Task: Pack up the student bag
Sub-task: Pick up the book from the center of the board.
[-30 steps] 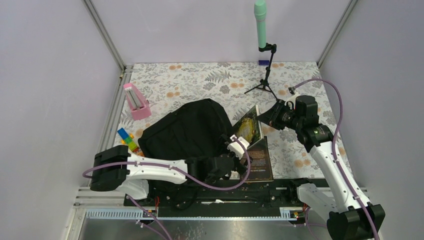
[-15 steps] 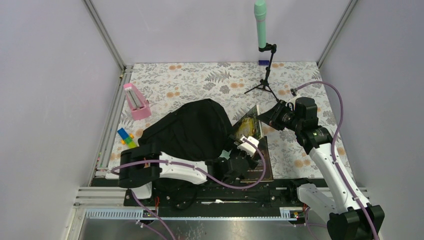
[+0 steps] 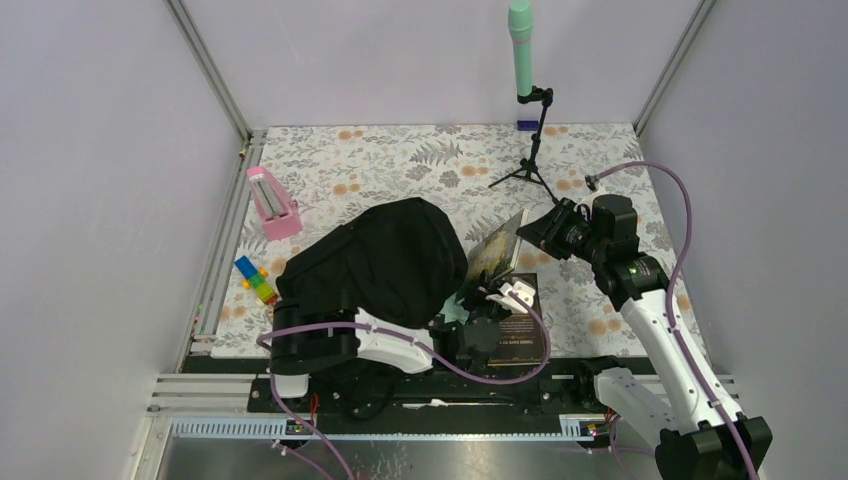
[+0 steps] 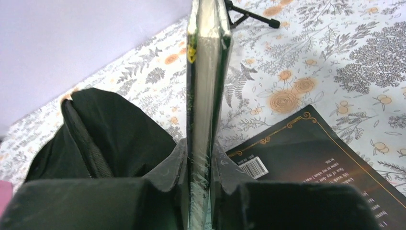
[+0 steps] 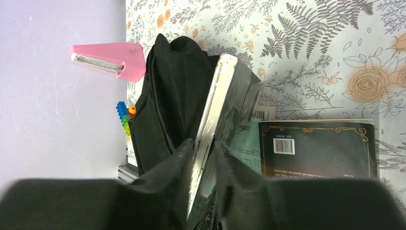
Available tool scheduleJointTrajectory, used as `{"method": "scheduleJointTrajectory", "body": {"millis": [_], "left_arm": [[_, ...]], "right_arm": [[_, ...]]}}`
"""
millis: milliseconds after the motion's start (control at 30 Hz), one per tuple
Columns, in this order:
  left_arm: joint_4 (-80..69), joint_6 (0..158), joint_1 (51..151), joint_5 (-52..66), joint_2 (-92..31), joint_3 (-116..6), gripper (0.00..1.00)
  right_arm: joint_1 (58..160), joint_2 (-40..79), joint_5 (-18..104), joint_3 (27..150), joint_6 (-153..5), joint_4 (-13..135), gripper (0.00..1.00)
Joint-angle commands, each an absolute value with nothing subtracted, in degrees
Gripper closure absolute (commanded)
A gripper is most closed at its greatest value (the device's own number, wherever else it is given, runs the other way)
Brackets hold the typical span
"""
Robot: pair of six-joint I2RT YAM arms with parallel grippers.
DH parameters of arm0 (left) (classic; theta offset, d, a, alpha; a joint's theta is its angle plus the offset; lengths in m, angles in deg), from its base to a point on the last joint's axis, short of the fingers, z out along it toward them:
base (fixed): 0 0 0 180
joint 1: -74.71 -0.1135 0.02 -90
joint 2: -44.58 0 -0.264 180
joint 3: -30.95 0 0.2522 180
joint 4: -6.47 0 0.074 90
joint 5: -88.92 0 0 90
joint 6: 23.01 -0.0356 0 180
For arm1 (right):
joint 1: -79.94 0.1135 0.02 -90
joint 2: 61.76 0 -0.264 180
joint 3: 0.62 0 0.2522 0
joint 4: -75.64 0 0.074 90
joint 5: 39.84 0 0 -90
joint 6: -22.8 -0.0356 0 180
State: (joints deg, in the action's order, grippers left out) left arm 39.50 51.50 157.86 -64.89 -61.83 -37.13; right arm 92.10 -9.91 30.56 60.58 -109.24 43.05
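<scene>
Student bag [image 3: 370, 260] slumped on floral bench [image 3: 400, 160]; green book [image 3: 497, 252] stands on edge just right of it.
Left jaws clamped on green book, right jaws opening around it, at opposite ends. Dark book [image 3: 522, 325] lies flat right of bag; barcode visible, print too small to read. Pink wedge [image 3: 272, 203] and toy blocks [image 3: 256, 280] left of bag; tripod stand [image 3: 530, 160] beyond it.

A robot lab cell (plain lilac walls [image 3: 100, 180]), framed by aluminium rails [image 3: 209, 68]
</scene>
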Motion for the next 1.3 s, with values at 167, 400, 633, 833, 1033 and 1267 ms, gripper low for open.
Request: {"method": "scheduleJointTrajectory", "body": {"millis": [167, 400, 633, 833, 1033, 1267], "left_arm": [[39.93, 52.64, 156.98, -56.66, -46.85, -38.40, 1.00], [11.45, 76.17, 149.49, -37.12, -33.90, -40.48, 1.00], [0.91, 90.59, 138.23, -12.87, -24.26, -38.31, 1.00], [-2.68, 92.83, 133.30, -1.44, -16.26, -35.08, 1.00], [-6.12, 97.02, 128.71, 2.13, -8.35, -32.12, 1.00], [-7.20, 100.35, 127.21, 2.48, -5.06, -32.13, 1.00]], "right_arm": [[92.76, -15.32, 41.45, 68.45, -100.45, 32.58, 0.18], [92.60, -19.27, 46.40, 73.33, -98.48, 30.23, 0.00], [92.59, -24.67, 35.70, 65.61, -98.23, 42.56, 0.00], [92.64, -21.36, 14.65, 62.34, -95.74, 51.28, 0.01], [92.67, -19.58, 9.15, 58.57, -98.21, 55.48, 0.02], [93.43, -18.22, 2.55, 55.16, -103.43, 64.69, 0.05]]}}
